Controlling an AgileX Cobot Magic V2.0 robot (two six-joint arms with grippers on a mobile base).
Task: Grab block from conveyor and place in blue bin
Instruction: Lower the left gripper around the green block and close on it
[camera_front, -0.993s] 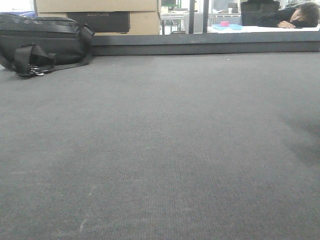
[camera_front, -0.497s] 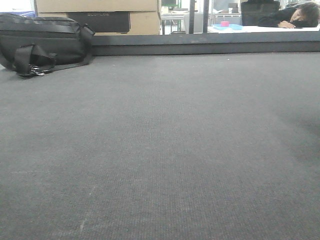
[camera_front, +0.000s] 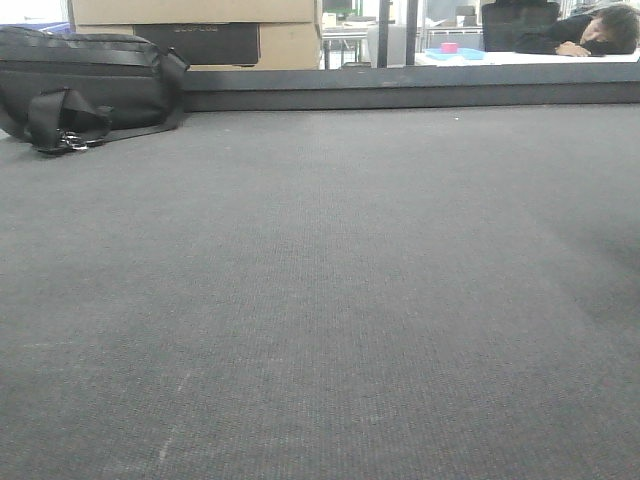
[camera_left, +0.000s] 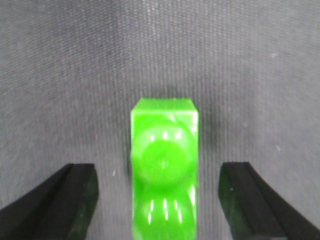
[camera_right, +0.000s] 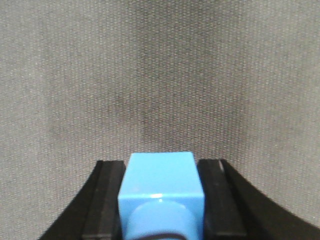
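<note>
Green block (camera_left: 164, 165) on grey conveyor (camera_front: 320, 300), blue block (camera_right: 161, 182) between jaws

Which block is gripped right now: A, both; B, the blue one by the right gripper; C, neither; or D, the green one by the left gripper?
B: the right gripper presses both sides of the blue block, while the left gripper stands open, clear of the green block.

Green block (camera_left: 164, 170) and blue block (camera_right: 161, 187) are cut off below.
</note>
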